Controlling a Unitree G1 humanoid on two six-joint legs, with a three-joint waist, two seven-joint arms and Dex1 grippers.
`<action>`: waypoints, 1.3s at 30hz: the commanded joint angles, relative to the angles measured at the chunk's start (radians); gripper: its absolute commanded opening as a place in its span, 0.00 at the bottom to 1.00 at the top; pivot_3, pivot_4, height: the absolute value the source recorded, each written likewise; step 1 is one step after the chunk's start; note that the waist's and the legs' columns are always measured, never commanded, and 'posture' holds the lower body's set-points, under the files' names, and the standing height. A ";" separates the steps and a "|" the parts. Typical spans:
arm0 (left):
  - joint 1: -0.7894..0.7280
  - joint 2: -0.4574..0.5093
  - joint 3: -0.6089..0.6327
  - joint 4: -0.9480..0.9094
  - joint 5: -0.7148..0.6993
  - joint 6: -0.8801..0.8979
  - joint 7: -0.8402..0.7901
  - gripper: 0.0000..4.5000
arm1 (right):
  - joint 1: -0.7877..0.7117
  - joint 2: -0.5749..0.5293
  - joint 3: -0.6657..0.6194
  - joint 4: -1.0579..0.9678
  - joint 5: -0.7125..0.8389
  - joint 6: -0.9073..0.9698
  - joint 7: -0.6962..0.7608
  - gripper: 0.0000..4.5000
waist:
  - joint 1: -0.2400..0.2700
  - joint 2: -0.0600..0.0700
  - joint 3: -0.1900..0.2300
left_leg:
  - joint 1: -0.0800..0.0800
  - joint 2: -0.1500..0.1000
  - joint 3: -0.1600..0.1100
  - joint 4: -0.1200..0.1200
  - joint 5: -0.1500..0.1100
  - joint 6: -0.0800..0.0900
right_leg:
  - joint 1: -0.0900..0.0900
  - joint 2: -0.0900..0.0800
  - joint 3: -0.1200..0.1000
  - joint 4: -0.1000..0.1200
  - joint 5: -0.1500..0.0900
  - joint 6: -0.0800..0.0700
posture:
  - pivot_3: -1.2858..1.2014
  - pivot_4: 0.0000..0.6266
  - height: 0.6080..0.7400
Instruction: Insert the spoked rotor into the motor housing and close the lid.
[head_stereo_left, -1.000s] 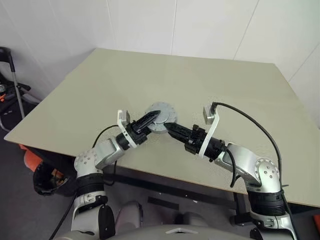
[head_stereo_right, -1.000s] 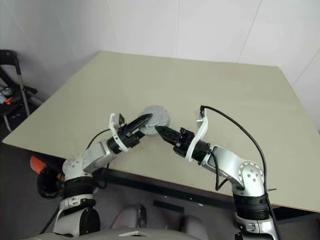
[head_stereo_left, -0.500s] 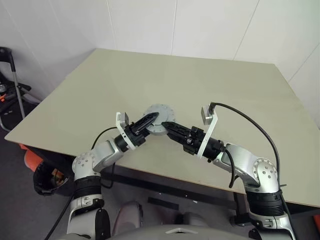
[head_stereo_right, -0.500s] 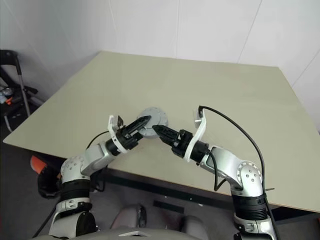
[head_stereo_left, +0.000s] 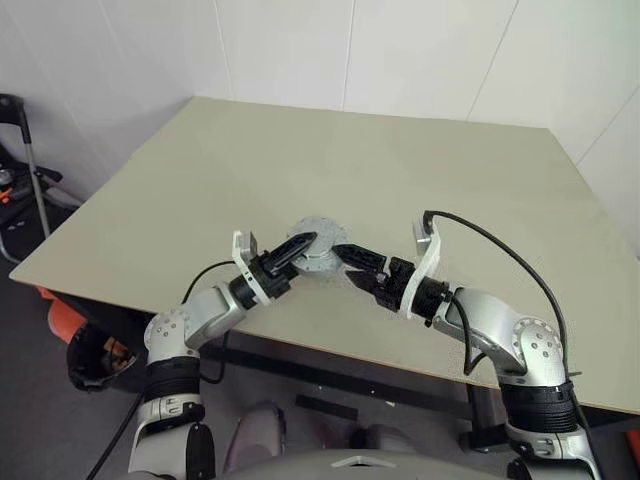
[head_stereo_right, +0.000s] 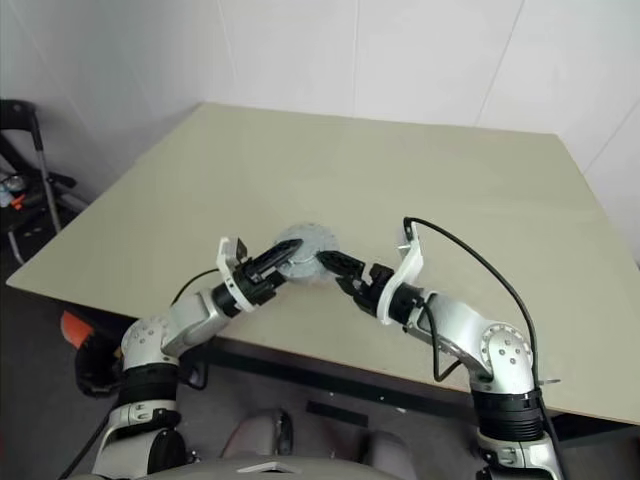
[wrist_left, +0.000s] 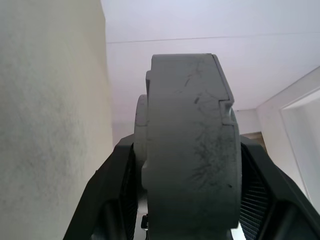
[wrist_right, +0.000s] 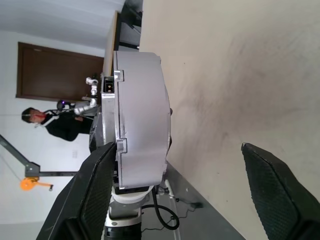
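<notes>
The left gripper (head_stereo_left: 300, 247) is clamping the motor housing (head_stereo_left: 316, 244), lid apparently closed, above the table, while the right gripper (head_stereo_left: 352, 256) is standing wide beside it.

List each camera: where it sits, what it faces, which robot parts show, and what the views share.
Left and right eye views: on the head, looking down at the table; both arms show, left gripper and right gripper at the motor housing.
Left wrist view: along its fingers, clamped on the housing.
Right wrist view: along its spread fingers; a person beyond.
Shared: the housing.
</notes>
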 joint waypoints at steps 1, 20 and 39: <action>-0.024 -0.011 0.015 -0.049 -0.026 -0.047 -0.038 0.47 | -0.003 -0.023 -0.022 -0.001 0.012 -0.039 -0.024 1.00 | -0.001 0.000 0.000 | 0.000 0.000 0.000 0.000 0.000 0.000 | 0.000 0.000 0.000 0.000 0.000 0.000 | 0.52 0.00 1.00; -0.122 -0.092 0.133 -0.008 0.436 -0.705 0.132 0.47 | -0.006 -0.038 -0.009 -0.038 -0.005 -0.115 0.020 1.00 | -0.018 -0.002 0.000 | -0.002 0.000 -0.001 0.000 -0.001 0.001 | 0.001 0.000 -0.001 -0.003 0.003 0.005 | 0.52 0.00 1.00; -0.130 -0.178 0.202 0.001 0.464 -0.822 0.360 0.47 | -0.001 -0.051 0.002 -0.057 0.007 -0.127 0.024 1.00 | -0.019 -0.009 0.004 | -0.001 0.000 -0.002 0.005 -0.001 0.002 | 0.004 0.000 -0.001 -0.002 0.003 0.005 | 0.52 0.00 1.00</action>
